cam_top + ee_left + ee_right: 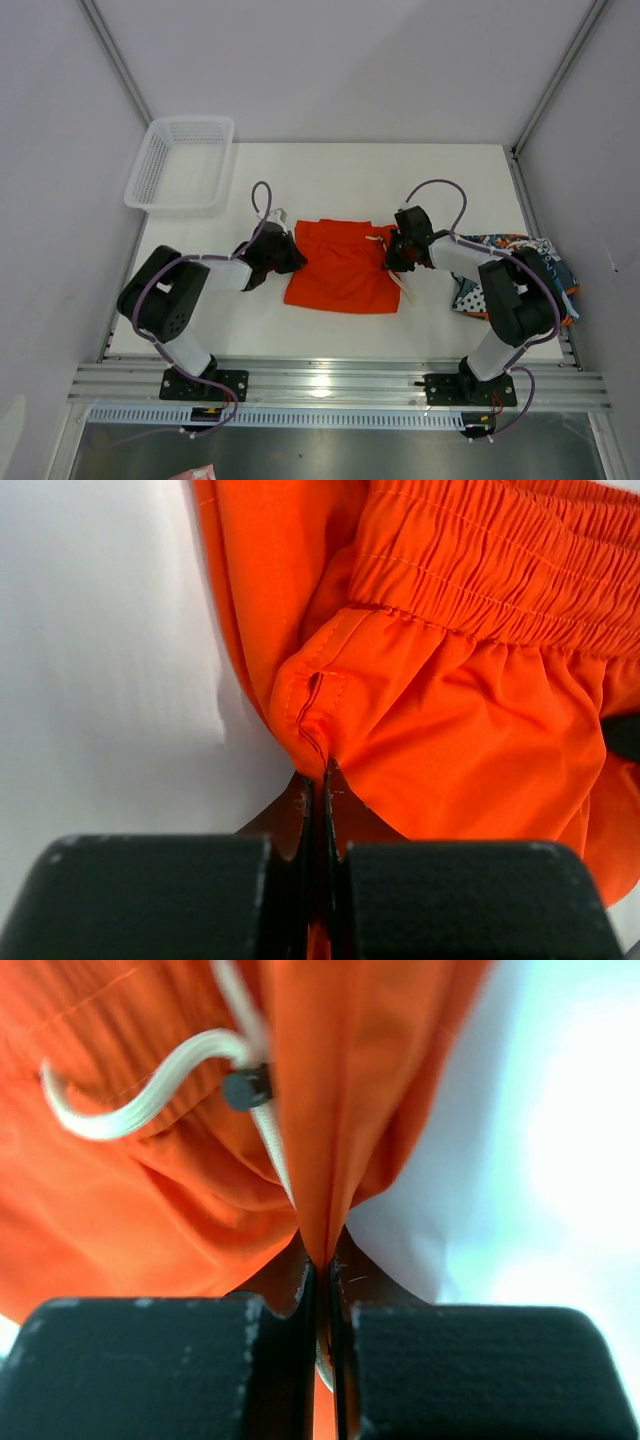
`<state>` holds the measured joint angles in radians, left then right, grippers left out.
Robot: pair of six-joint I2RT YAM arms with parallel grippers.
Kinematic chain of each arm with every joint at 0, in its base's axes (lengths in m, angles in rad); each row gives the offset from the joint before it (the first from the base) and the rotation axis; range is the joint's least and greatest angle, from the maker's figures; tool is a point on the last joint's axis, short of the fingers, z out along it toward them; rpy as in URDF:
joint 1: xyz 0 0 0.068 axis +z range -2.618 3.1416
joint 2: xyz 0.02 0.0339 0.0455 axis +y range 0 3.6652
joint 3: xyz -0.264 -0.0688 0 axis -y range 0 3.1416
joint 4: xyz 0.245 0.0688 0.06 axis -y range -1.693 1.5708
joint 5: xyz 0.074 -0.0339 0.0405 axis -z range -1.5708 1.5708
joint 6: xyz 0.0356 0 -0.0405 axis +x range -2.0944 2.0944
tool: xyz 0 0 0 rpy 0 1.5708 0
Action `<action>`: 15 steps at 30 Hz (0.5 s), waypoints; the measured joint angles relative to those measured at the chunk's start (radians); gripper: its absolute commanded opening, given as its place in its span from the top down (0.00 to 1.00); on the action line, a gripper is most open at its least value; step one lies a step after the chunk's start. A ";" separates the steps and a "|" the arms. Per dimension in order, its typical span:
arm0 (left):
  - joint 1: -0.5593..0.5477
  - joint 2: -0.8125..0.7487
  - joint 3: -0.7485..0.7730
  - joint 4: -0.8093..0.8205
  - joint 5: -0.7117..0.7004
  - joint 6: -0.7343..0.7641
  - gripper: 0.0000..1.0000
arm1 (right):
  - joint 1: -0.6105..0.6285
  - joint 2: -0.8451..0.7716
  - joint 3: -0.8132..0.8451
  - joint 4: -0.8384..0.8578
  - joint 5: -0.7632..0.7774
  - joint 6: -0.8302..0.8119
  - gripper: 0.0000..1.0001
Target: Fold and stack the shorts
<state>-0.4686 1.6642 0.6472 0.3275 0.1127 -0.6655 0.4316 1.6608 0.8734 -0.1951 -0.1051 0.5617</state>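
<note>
On the table (300, 180), two shorts (340, 270) (520, 262)

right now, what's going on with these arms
Both arms are pinching the plain bright orange cloth shorts lying in the middle. The left gripper is shut on the left edge. The right gripper is shut on the opposite edge by the white drawstring. The busy blue-and-orange printed shorts lie bunched at the right.

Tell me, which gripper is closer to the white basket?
Left. The left gripper holds the orange shorts at the edge nearer the basket; the right gripper holds the opposite edge, farther off.
</note>
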 measured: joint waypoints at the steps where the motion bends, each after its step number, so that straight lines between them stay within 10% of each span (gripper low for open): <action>1: -0.017 -0.002 0.000 -0.002 -0.017 -0.009 1.00 | -0.008 0.000 0.014 -0.025 0.020 -0.004 1.00; 15: -0.313 0.049 0.236 -0.107 -0.243 -0.117 1.00 | -0.137 -0.121 0.132 -0.265 0.249 -0.043 1.00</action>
<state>-0.7818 1.7134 0.8833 0.2207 -0.1307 -0.7822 0.2951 1.5398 1.0058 -0.4599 0.1440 0.5182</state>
